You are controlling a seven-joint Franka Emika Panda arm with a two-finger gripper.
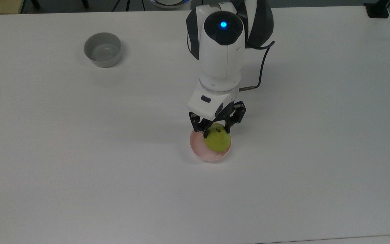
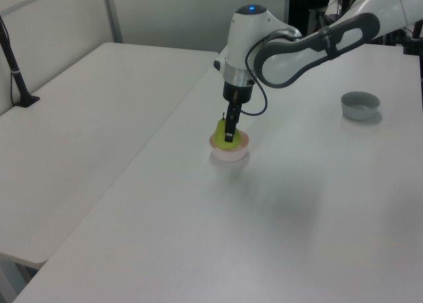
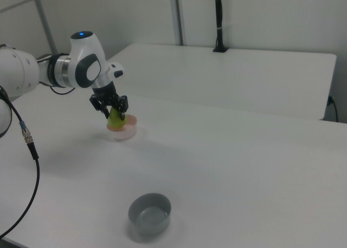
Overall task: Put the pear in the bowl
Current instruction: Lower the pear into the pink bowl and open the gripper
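The yellow-green pear [image 1: 218, 143] is held in the mouth of the pale pink bowl [image 1: 200, 151], toward the top view's right side of it, stem up. My gripper [image 1: 216, 132] points straight down over the bowl, its two black fingers pressed against the pear's upper sides, shut on it. In the left view the pear [image 2: 221, 129] shows just above the bowl's rim [image 2: 232, 153] with the gripper [image 2: 228, 133] on it. The right view has the pear [image 3: 115, 118], the bowl [image 3: 124, 132] and the gripper [image 3: 113, 113] at the table's far left.
A grey bowl [image 1: 102, 49] stands apart at the top view's upper left, also seen as the grey bowl [image 2: 360, 105] and the grey bowl [image 3: 150, 212]. A black cable [image 1: 261, 67] loops beside the arm. A second white table [image 2: 79, 111] adjoins this one.
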